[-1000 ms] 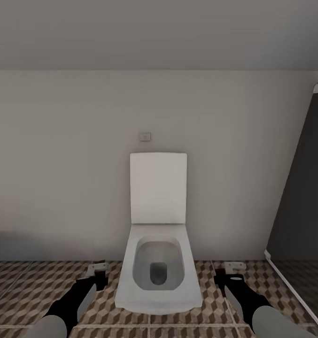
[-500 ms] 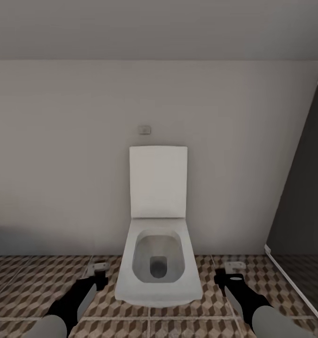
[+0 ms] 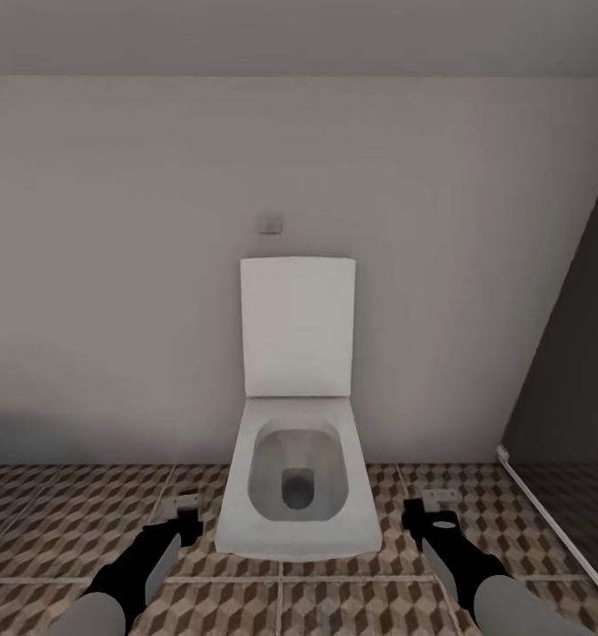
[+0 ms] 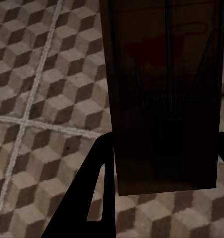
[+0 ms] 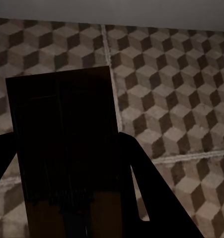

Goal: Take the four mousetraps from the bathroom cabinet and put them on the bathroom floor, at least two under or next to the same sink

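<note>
Transit stage: one mousetrap carried in each gripper, none seen set down.

The left gripper was clamped on a mousetrap above the bathroom floor. The toilet stood between the arms. The right gripper was clamped on a second mousetrap. Judged remaining: reaching the sink, placing both, retrieving two more.

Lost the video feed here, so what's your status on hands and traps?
Left hand shut on mousetrap. Right hand shut on second mousetrap. Both above the bathroom floor. Toilet dead ahead.
</note>
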Tool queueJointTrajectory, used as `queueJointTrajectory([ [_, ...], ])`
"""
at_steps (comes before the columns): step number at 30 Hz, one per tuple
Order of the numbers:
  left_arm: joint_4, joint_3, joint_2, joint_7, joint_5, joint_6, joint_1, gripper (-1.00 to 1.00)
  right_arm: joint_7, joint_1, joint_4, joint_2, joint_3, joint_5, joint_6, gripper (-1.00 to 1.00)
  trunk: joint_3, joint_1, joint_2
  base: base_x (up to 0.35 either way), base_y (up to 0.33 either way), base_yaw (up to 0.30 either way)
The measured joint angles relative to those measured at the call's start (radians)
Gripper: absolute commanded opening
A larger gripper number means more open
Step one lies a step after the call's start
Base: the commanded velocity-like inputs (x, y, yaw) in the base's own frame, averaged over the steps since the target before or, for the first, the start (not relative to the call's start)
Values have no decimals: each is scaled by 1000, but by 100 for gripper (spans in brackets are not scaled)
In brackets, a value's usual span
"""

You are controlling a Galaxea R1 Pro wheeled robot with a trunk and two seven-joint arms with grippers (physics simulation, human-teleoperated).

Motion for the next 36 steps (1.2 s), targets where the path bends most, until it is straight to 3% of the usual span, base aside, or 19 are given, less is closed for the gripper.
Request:
queueJointTrajectory([
  [36, 0, 0, 2, 0, 0, 1, 0, -100, 0, 0, 11, 0, 1, -3, -37, -100, -139, 16, -8, 0, 0, 0],
])
